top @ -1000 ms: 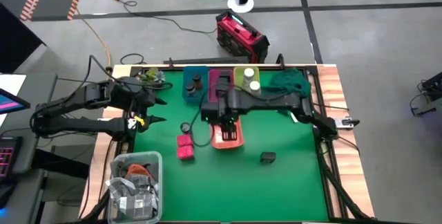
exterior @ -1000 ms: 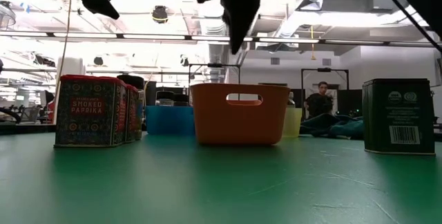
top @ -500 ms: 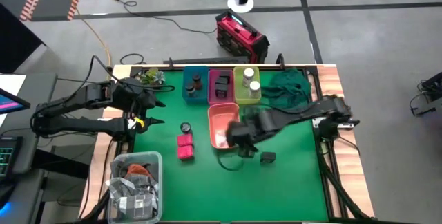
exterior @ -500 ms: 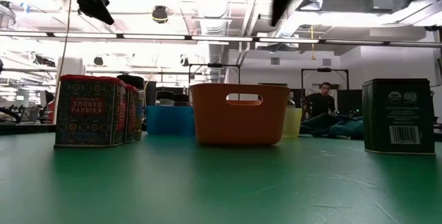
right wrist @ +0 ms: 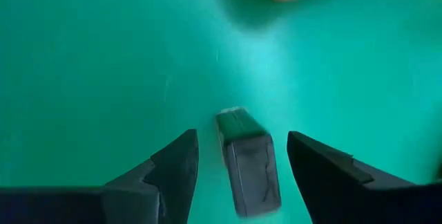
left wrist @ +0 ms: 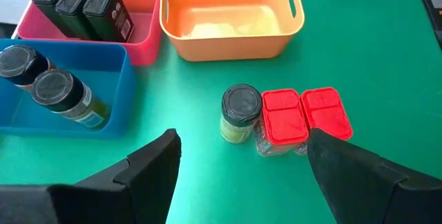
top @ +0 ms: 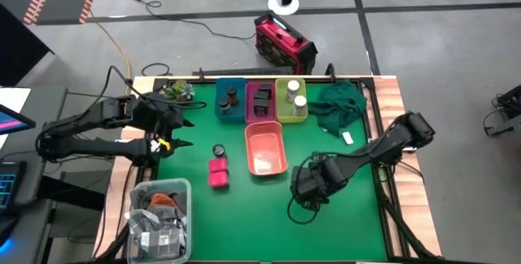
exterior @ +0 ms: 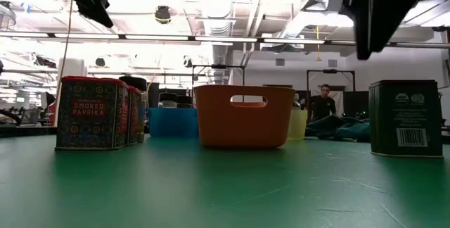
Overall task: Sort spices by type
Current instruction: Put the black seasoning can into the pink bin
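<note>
The right hand [right wrist: 238,162] is hovering over the table [top: 350,215] with its fingers spread wide on either side of a dark boxy pack [right wrist: 247,162], not touching it. The pack is standing alone, near the salmon bin [top: 265,150]. The left hand [top: 181,132] is waiting wide open at the table's left edge, facing two red blocks [left wrist: 304,117] and a round jar [left wrist: 240,112].

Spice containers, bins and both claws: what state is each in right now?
Dark boxy tin: upright on the table, loose, between the right claw's fingers.
Right claw: open, above that tin.
Left claw: open, empty, raised at the table's left.
Red-lidded packs: two, side by side, unsorted.
Loose round jar: upright beside them.
Salmon bin: empty.
Blue bin: holds two round jars.
Pink bin: holds three dark packs.
Yellow bin: holds two white-capped bottles.
</note>
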Controlling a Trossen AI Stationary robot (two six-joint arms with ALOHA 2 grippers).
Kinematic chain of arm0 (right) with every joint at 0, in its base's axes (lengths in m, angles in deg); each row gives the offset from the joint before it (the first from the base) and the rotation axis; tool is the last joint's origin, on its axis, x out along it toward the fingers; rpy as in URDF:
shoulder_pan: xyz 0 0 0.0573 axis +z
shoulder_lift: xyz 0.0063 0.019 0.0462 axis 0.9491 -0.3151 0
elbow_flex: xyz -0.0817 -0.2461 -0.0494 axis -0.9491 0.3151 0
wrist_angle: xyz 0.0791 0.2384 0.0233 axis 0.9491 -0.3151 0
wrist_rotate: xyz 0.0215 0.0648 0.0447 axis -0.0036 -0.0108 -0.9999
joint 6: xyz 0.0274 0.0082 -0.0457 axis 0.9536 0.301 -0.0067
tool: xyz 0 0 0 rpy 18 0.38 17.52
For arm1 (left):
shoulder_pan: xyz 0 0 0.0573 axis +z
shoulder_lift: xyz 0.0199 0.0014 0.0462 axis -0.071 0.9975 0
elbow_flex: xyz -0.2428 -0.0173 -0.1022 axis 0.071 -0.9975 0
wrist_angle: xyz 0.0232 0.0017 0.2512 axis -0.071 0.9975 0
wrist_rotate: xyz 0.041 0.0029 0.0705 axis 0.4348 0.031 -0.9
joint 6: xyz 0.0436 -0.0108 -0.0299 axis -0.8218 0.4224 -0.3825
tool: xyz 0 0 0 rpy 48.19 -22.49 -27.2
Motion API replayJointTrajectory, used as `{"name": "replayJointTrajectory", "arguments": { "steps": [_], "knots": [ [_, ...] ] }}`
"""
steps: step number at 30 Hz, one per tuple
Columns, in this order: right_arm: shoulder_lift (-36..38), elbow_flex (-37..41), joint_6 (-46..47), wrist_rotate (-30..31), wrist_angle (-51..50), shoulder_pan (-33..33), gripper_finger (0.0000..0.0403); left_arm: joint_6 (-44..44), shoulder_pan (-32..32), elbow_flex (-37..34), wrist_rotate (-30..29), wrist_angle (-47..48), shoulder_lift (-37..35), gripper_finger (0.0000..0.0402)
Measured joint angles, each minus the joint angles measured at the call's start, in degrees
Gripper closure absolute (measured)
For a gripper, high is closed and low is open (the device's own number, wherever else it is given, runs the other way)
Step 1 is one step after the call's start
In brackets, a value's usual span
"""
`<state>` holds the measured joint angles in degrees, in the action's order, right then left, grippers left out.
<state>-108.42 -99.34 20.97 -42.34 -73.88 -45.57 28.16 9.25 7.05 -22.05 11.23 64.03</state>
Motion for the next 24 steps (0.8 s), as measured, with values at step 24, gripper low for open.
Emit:
{"name": "replayJointTrajectory", "arguments": {
  "steps": [24],
  "knots": [
    [-0.2,13.1,-1.0,-4.5,6.1,-1.3,0.0164,0.1,0.0,0.0,0.0,0.8,0.0,0.01]
  ]
}}
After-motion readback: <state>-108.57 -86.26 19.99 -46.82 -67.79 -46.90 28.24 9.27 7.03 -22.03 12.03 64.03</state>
